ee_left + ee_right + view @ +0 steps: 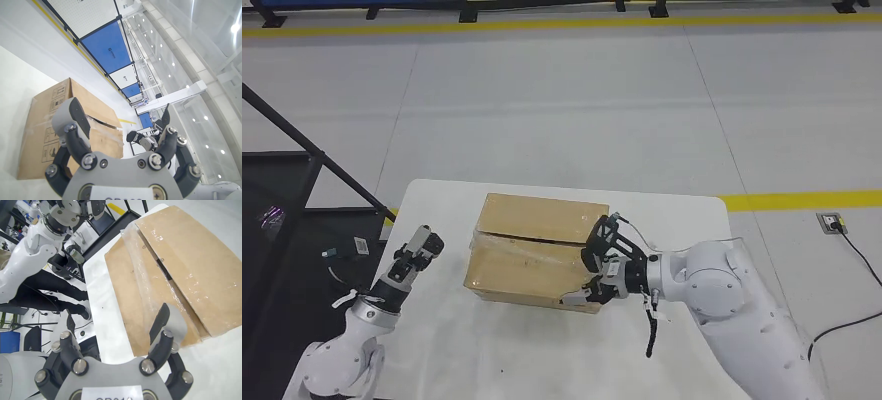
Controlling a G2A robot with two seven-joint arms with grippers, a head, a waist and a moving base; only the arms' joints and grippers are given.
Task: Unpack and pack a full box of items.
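1. The box (532, 250) stands on the table (442, 330) with both top flaps folded down, so its contents are hidden; a dark slit shows along the seam between the flaps
2. Clear tape (140, 275) lies wrinkled along that seam. The right wrist view catches its sheen, while from the top view it is hard to make out
3. The right gripper (117, 311) has its jaws spread and grips nothing. One finger (175, 321) hangs over the nearer flap close to the box's end, and the other sits off the box's side. Whether the finger touches the cardboard I cannot tell
4. In the top view this gripper covers the corner of the box beneath it
5. The left gripper (121, 106) also has its jaws spread wide and empty. The box lies ahead of them, its printed end face partly behind one finger (77, 113), its lower edge cut off by the gripper's plate
6. The top view shows bare table between these jaws and the box's other end
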